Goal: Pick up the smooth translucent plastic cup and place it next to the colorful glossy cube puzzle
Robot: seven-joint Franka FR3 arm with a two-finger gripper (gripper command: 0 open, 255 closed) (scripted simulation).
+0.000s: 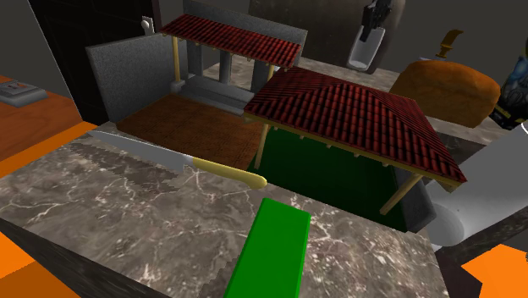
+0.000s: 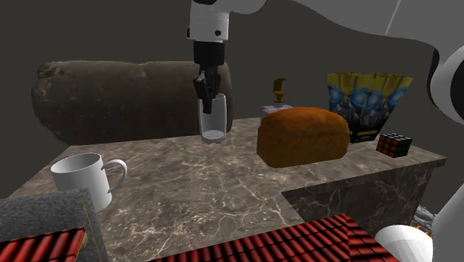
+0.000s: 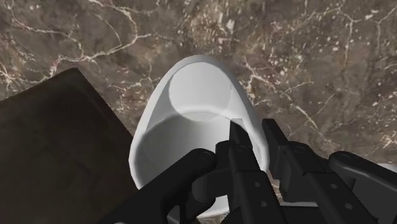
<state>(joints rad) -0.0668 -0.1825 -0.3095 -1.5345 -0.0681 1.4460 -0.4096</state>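
Currently the hand (image 3: 250, 129) is clamped on the translucent cup's (image 3: 191, 108) wall, the cup directly beneath it. That thin rim pinch could slip, or the carry could clip the bread loaf (image 2: 303, 135) before the cube puzzle (image 2: 393, 144).

The shoulder view looks down from high and well back across the veined grey-brown marble top (image 1: 127, 212), past the red tiled model roofs (image 1: 355, 118), to the pale translucent cup (image 1: 361, 52) and brown bread loaf (image 1: 444, 89) at its far end. The second exterior view sits low and near, facing the same cup (image 2: 213, 119), loaf (image 2: 303, 135) and roofs (image 2: 297, 242) from another side. The wrist view looks steeply down into the cup (image 3: 197, 121) from just above, marble (image 3: 305, 51) beneath.
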